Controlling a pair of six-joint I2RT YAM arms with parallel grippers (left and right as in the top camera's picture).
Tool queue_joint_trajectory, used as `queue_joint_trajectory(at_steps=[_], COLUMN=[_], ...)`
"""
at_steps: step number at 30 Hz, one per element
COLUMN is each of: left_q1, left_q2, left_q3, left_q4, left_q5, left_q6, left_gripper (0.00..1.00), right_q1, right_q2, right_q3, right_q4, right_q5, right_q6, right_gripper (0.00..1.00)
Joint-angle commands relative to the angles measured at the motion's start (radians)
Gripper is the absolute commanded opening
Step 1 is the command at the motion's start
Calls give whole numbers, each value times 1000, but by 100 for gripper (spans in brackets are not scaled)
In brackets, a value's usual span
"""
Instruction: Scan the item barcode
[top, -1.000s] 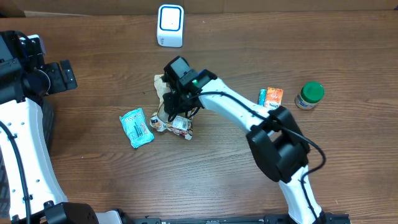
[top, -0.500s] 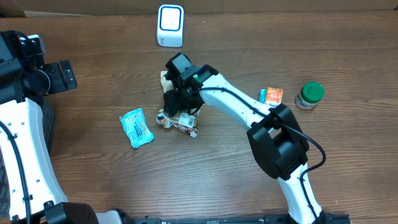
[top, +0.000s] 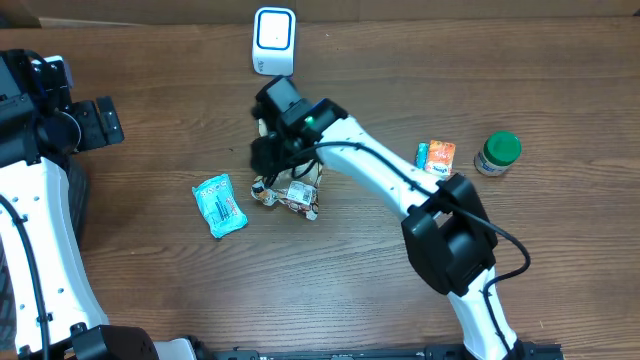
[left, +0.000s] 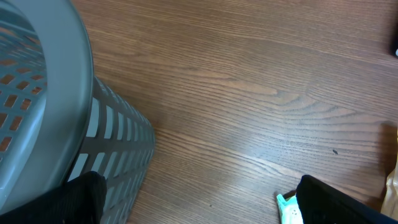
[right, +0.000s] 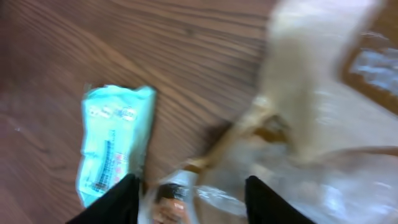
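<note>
The right pincer (top: 268, 160) is hanging over a crinkly snack packet (top: 292, 198) lying on the brown counter (top: 350, 290), near a blue packet (top: 219, 205).

Table (top: 560, 280), brown wood grain. Lying on it: white scanner (top: 274, 41) at the far edge, teal packet (top: 219, 205), clear-wrapped snack (top: 292, 199) near its right, and orange-and-teal packet (top: 437, 156) near an upright green-lidded jar (top: 497, 153). Grey slatted basket (left: 37, 93) stands at the left.
</note>
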Motion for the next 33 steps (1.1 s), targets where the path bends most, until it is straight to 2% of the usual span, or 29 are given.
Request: queue_joint_trajectory(at_steps=[1,6,12,17,20,23,27,29,33], left_q1=[-2,-2,-2,-2,-2,-2,-2,-2,-2], left_q2=[1,1,1,1,1,1,1,1,1], left_q3=[-3,-3,-3,-3,-3,-3,-3,-3,-3], left_q4=[1,1,1,1,1,1,1,1,1], left_q5=[-2,-2,-2,-2,-2,-2,-2,-2,-2], left_q6=[26,26,26,26,26,26,26,26,26], left_gripper=[100,100,100,100,99,100,100,100,100], right_q1=[64,103,100,40,-32,-101,-234,-276,-336], right_q2=[43,65,64,64,64,64,64,64,64], right_q3=[5,5,5,5,5,5,5,5,31], right_q4=[28,-17,-227,-430,-491,-495,-384,-315,-246], right_q5=[-12,-11,1,156,278,355,375,323,96], right_q6=[-3,-27,-25,32,56,57,47,46,-5], right_gripper=[56,58,57,55,55,59,68,70,71])
